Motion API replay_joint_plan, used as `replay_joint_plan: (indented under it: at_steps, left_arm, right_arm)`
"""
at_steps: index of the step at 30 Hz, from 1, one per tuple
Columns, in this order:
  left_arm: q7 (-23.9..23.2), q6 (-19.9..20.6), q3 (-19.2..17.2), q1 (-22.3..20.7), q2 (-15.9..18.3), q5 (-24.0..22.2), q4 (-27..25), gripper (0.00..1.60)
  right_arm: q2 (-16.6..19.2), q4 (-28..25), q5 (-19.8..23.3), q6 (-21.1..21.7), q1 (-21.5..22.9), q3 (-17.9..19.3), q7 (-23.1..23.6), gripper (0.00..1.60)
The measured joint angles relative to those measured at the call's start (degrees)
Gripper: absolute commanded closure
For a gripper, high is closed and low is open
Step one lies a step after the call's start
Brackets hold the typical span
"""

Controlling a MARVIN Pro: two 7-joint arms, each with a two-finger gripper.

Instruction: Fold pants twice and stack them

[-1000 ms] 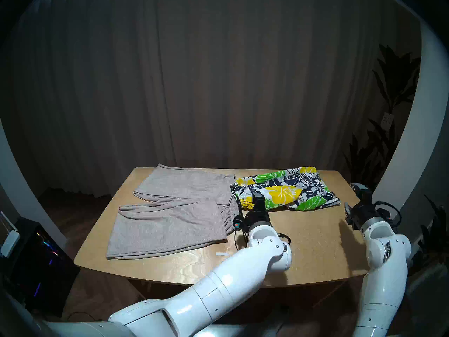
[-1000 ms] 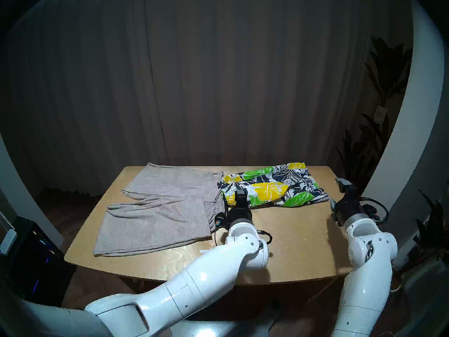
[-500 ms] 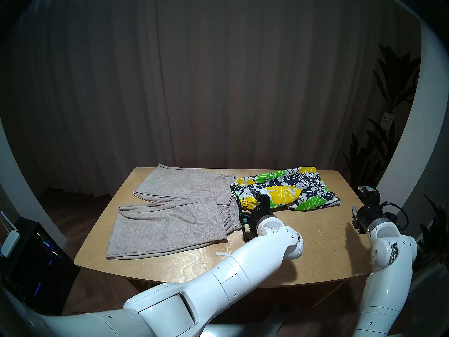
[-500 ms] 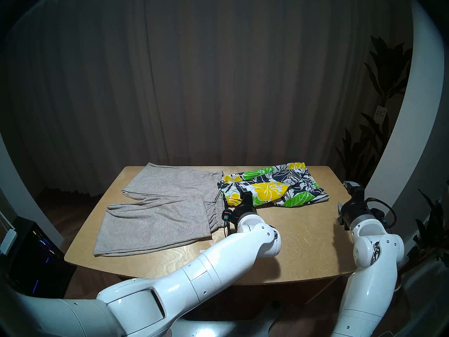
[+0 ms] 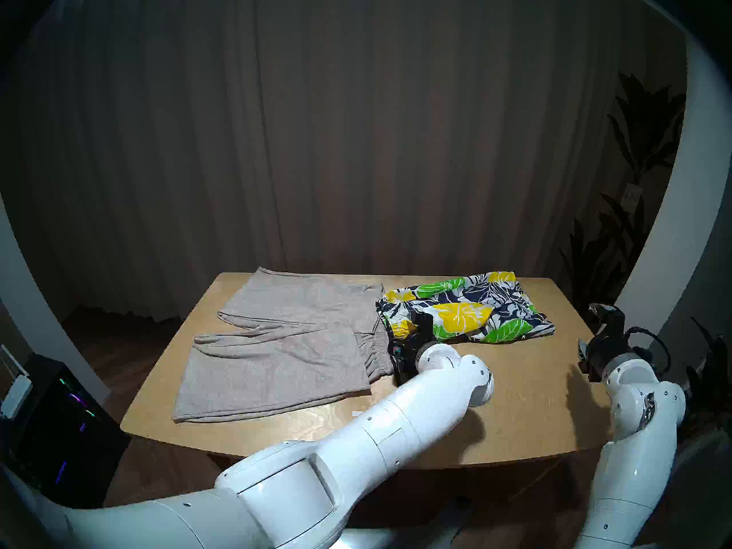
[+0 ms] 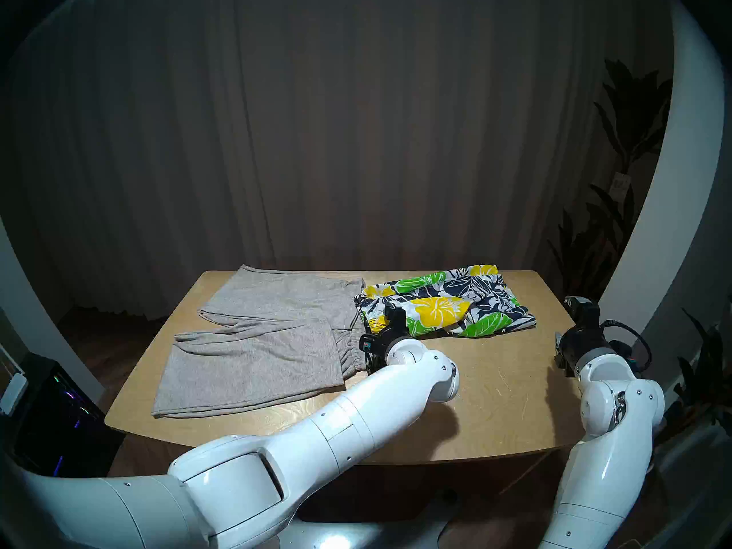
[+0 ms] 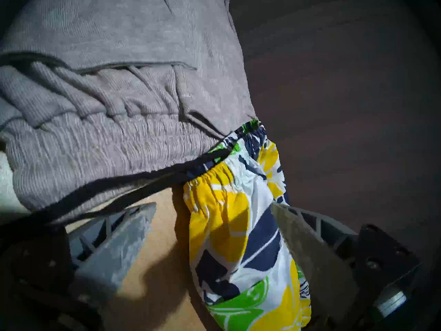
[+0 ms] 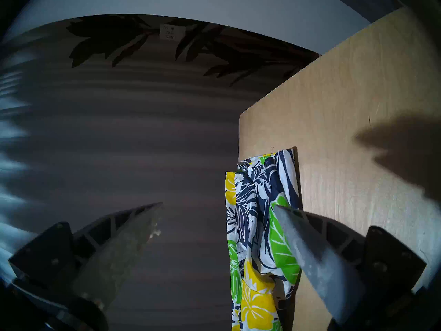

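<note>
Left claw (image 7: pixel 212 211) agape astride floral shorts (image 7: pixel 241 239) waistband beside grey pants (image 7: pixel 107 103).

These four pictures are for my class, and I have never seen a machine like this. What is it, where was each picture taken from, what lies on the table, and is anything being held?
It is a robot with two white arms, each ending in a two-fingered claw. Two wide pictures come from cameras on its head, looking down at a wooden table. The other two come from cameras on its wrists, so each shows its own claw's fingers at the bottom corners. On the table lie grey pants and, beside them, flowered shorts. The left claw is open at the shorts' gathered waist. The right claw is open near the table's right edge. Nothing is held.
</note>
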Motion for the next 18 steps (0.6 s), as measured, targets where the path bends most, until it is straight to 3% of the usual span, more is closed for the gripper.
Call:
replay_joint_plan:
  at_steps: [9,18]
  left_arm:
    - [-2.8,0.1,-2.2,-0.6,-1.6,-2.5,2.1,0.00]
    - [-9.3,2.7,-4.6,-0.6,-2.0,-7.0,2.9,0.00]
  right_arm:
    - [0.1,-0.1,0.1,-0.1,0.2,-0.1,-0.2,0.00]
    - [0.3,-0.1,-0.2,-0.6,0.3,-0.9,-0.1,0.00]
